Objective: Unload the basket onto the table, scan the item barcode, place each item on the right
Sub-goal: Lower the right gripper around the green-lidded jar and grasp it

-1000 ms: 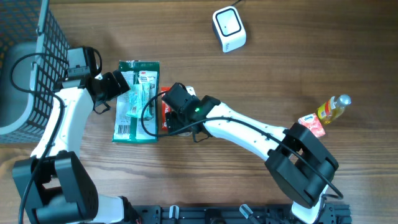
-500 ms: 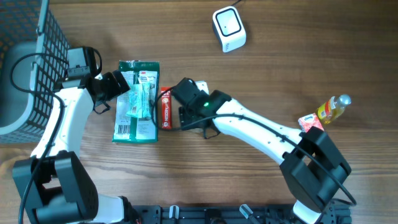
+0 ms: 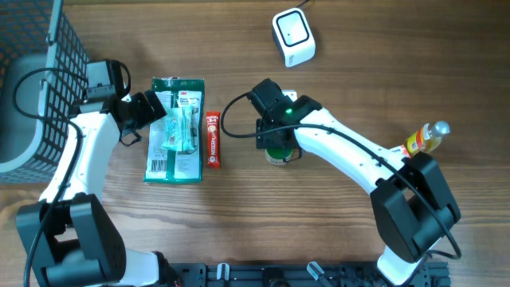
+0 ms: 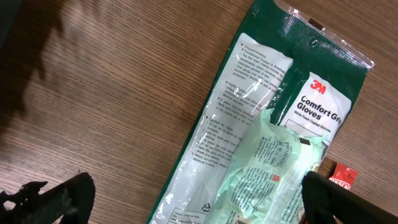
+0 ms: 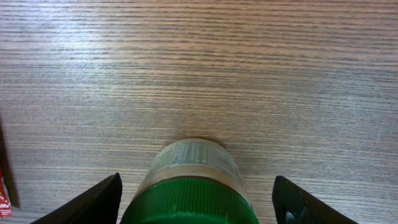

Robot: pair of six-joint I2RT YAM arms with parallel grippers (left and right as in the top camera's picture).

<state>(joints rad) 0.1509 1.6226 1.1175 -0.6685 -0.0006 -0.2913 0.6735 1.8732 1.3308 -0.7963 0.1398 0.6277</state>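
Since the green-lidded jar [image 5: 189, 186] is merely straddled by the right gripper [image 5: 194, 196], both grippers' jaws wide and empty, it could be toppled if nudged off-centre.

We are reading "3M Comfort Grip Gloves" on the green glove packet [image 4: 273, 118] beneath the left gripper's fingers | small print on its back is staying illegible.
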